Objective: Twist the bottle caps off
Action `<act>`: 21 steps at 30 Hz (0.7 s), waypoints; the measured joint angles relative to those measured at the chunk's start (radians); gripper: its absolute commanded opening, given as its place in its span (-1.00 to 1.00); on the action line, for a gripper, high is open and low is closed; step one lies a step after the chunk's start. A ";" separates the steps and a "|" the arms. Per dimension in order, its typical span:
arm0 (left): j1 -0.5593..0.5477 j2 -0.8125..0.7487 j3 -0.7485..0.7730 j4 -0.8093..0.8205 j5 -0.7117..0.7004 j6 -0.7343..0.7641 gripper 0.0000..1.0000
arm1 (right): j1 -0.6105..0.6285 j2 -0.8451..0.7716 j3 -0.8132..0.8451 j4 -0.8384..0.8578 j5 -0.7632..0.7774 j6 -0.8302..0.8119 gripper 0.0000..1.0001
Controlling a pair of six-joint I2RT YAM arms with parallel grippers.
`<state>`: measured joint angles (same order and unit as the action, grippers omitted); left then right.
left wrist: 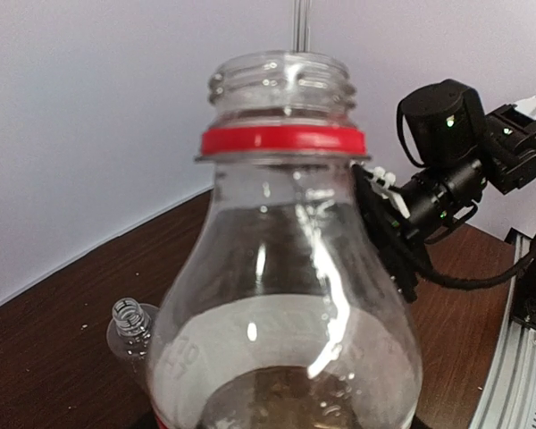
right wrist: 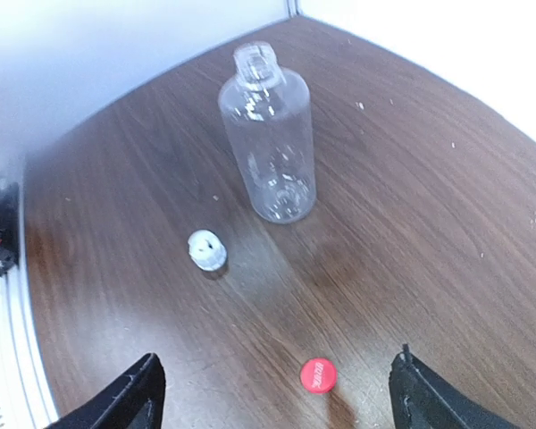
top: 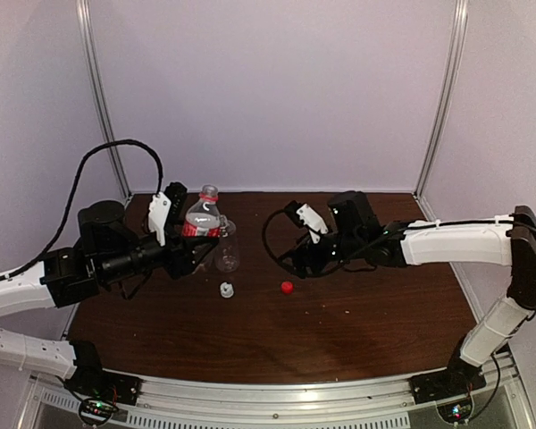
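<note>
Right gripper (right wrist: 277, 357) near red cap (right wrist: 318, 374).

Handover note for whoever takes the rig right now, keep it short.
Left gripper: shut on the red-label bottle, upright, mouth open.
Right gripper: open, empty, above the table.
Plain bottle: standing free, uncapped.
White cap and red cap: loose on the table, nearer the arms than the bottles.
Done: both caps off.
Left: probably just release the held bottle.
</note>
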<state>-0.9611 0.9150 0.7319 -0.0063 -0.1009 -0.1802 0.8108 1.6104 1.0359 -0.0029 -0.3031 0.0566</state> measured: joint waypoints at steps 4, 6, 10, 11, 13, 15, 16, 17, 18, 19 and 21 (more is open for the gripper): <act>0.000 0.022 -0.001 0.008 0.016 0.000 -0.05 | 0.000 -0.132 0.000 -0.010 -0.068 0.004 0.86; 0.000 0.037 -0.001 0.015 0.037 0.000 -0.05 | 0.000 -0.199 0.005 -0.016 -0.109 0.016 0.88; 0.000 0.058 -0.003 0.040 0.105 0.002 -0.05 | 0.000 -0.272 0.056 -0.034 -0.195 0.047 0.92; 0.000 0.062 -0.005 0.049 0.127 0.004 -0.05 | 0.002 -0.281 0.076 -0.035 -0.217 0.055 0.92; 0.000 0.074 -0.005 0.068 0.177 0.009 -0.05 | 0.006 -0.288 0.114 -0.037 -0.252 0.072 0.92; 0.000 0.088 -0.005 0.082 0.225 0.014 -0.05 | 0.015 -0.286 0.158 -0.046 -0.284 0.088 0.93; 0.000 0.098 -0.005 0.091 0.256 0.015 -0.05 | 0.020 -0.285 0.178 -0.049 -0.298 0.097 0.93; 0.000 0.111 -0.005 0.098 0.285 0.016 -0.05 | 0.027 -0.282 0.195 -0.051 -0.310 0.103 0.93; 0.000 0.122 -0.005 0.105 0.306 0.016 -0.05 | 0.034 -0.279 0.211 -0.054 -0.322 0.108 0.93; 0.000 0.136 -0.004 0.113 0.333 0.016 -0.05 | 0.042 -0.272 0.229 -0.056 -0.331 0.111 0.92; 0.000 0.161 -0.003 0.121 0.379 0.015 -0.05 | 0.058 -0.251 0.264 -0.063 -0.349 0.116 0.91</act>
<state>-0.9611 1.0763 0.7288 0.1143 0.2783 -0.1650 0.8692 1.3590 1.3003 -0.0654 -0.6518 0.1726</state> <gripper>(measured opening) 0.536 0.963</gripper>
